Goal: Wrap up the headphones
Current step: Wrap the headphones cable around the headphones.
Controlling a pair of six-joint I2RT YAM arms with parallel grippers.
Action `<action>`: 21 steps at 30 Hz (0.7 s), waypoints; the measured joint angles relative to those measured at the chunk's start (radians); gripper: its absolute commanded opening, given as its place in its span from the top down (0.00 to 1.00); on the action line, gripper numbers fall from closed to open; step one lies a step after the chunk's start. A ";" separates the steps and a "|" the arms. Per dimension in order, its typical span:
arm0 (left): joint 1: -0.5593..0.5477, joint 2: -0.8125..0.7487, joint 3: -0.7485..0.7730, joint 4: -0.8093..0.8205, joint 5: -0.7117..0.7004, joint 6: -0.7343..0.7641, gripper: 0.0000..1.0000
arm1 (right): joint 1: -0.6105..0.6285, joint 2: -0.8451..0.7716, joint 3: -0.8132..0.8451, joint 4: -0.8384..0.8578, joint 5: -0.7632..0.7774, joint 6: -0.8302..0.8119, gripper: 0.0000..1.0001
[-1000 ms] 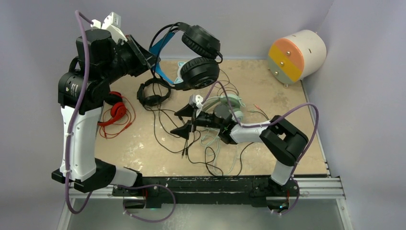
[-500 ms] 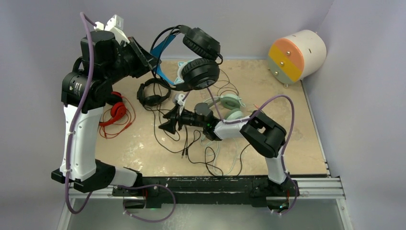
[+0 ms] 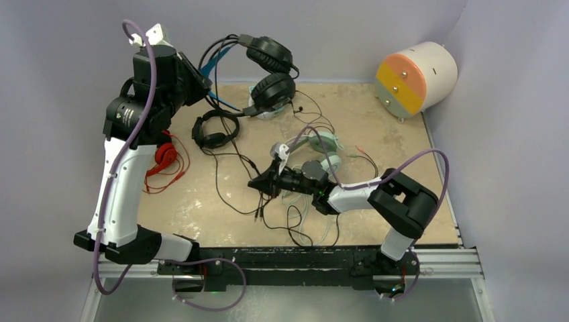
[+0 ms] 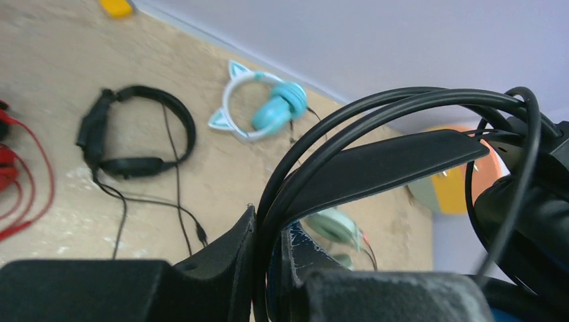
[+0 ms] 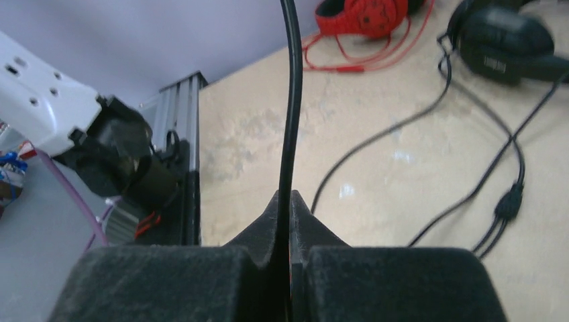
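The left gripper (image 4: 268, 249) is clamped nearly shut on the headband of the black headset (image 3: 272, 72). It holds the headset up off the table (image 3: 376, 121), probably so its lead hangs free for winding. The right gripper (image 5: 285, 209) is pinched fully closed on a thin black cable (image 5: 290, 100) that runs straight ahead of its tips. I cannot tell whether that cable belongs to the raised headset. Beyond those tips lie the red headset (image 5: 362, 13) and the small black one (image 5: 510, 40).

Black-blue headphones (image 3: 272, 67) aloft; red headset (image 3: 164, 157), small black headset (image 3: 215, 131), mint headset (image 3: 323, 143) lying flat.
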 measured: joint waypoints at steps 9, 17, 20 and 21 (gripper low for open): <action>0.000 0.018 0.025 0.059 -0.278 0.109 1.00 | 0.000 -0.145 -0.255 -0.019 0.057 0.024 1.00; 0.000 0.018 0.045 0.079 -0.282 0.124 1.00 | -0.012 -0.231 -0.264 -0.092 0.097 0.041 1.00; 0.000 0.008 0.034 0.076 -0.195 0.116 1.00 | -0.063 -0.214 -0.230 -0.145 0.050 0.088 1.00; 0.000 0.000 0.024 0.079 -0.164 0.111 1.00 | -0.093 -0.206 -0.222 -0.146 0.025 0.114 1.00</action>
